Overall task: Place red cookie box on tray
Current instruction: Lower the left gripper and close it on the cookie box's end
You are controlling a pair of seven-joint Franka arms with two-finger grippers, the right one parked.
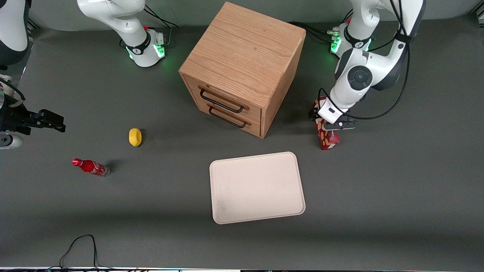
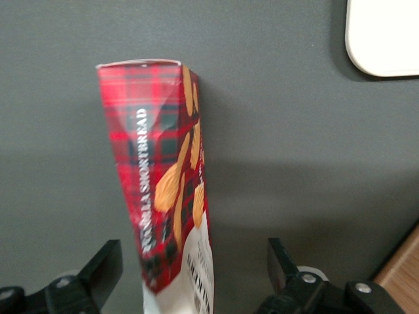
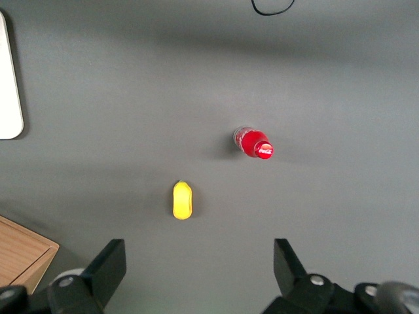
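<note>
The red cookie box [image 1: 326, 133] lies on the grey table beside the wooden cabinet, toward the working arm's end. It is a long dark-red tartan carton [image 2: 163, 176] with tan cookie pictures and a white end. My gripper [image 1: 328, 128] hangs right over it and is open. Its black fingers [image 2: 105, 268] stand wide on either side of the box's white end without touching it, as the left wrist view shows [image 2: 193, 254]. The arm's wrist hides the middle of the box in the front view. The cream tray [image 1: 257, 187] lies flat, nearer the front camera than the box, with nothing on it.
A wooden two-drawer cabinet [image 1: 242, 68] stands mid-table, its corner close to the box. A yellow lemon [image 1: 135, 136] and a small red cola bottle [image 1: 90, 166] lie toward the parked arm's end. A black cable [image 1: 79, 245] loops at the table's front edge.
</note>
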